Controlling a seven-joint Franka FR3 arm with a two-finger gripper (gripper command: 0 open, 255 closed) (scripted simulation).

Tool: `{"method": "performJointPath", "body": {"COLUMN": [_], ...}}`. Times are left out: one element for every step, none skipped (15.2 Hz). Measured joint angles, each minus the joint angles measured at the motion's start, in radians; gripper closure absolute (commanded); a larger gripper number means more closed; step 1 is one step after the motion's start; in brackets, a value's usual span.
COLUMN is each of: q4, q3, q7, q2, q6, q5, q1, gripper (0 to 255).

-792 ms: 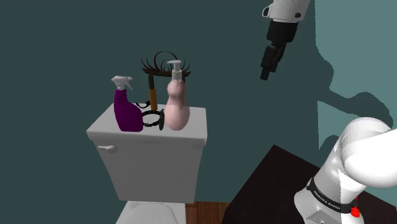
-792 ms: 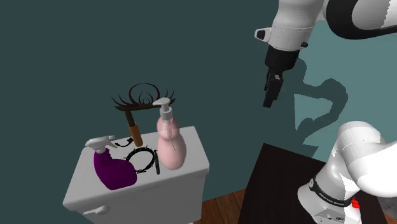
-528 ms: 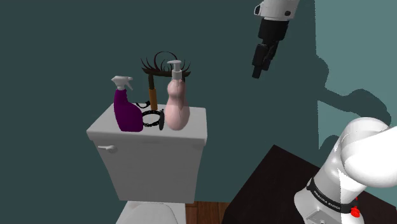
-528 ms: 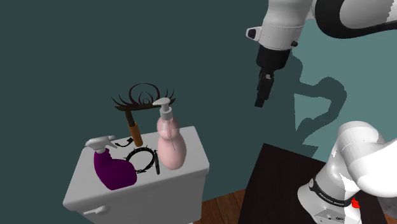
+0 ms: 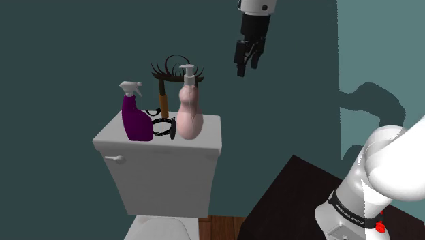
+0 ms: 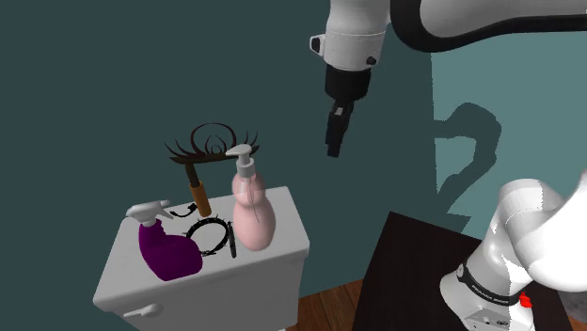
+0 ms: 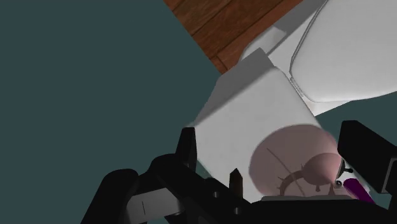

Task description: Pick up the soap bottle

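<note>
Hovering high above the tank (image 5: 204,140), a little past its end on the shoulder view's right, the gripper (image 5: 242,67) has its fingers spread apart with nothing between them. By my reading the pick-up is barely begun: the descent, the closing and the lift are all left. The soap bottle (image 5: 189,116), pale pink with a grey pump, stands upright on the tank's lid, untouched. A purple sprayer (image 5: 136,123) stands at the lid's other end. Black rings (image 5: 162,127) lie on the lid between them, and I cannot tell what they are. A brown-handled brush (image 5: 163,99) rises at the tank's back, its foot in view on the lid. In the wrist view the pump is partly covered by the gripper's body.
</note>
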Motion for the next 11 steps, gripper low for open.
{"method": "performJointPath", "body": {"q4": [0.033, 0.063, 0.100, 0.145, 0.188, 0.237, 0.284, 0.340, 0.379, 0.443, 0.495], "q3": [0.009, 0.021, 0.033, 0.046, 0.056, 0.065, 0.075, 0.083, 0.088, 0.096, 0.106], "q7": [0.011, 0.025, 0.039, 0.056, 0.070, 0.081, 0.094, 0.105, 0.113, 0.124, 0.142], "q2": [0.035, 0.073, 0.115, 0.160, 0.196, 0.236, 0.277, 0.324, 0.358, 0.405, 0.452], "q6": [0.003, 0.010, 0.014, 0.014, 0.006, -0.004, -0.011, -0.021, -0.028, -0.048, -0.055], "q5": [-0.005, -0.010, -0.017, -0.026, -0.033, -0.043, -0.054, -0.067, -0.078, -0.093, -0.108], "q1": [0.001, 0.003, 0.005, 0.008, 0.012, 0.014, 0.018, 0.022, 0.026, 0.033, 0.044], "gripper": [0, 0, 0, 0, 0, 0, 0, 0, 0, 0, 0]}}
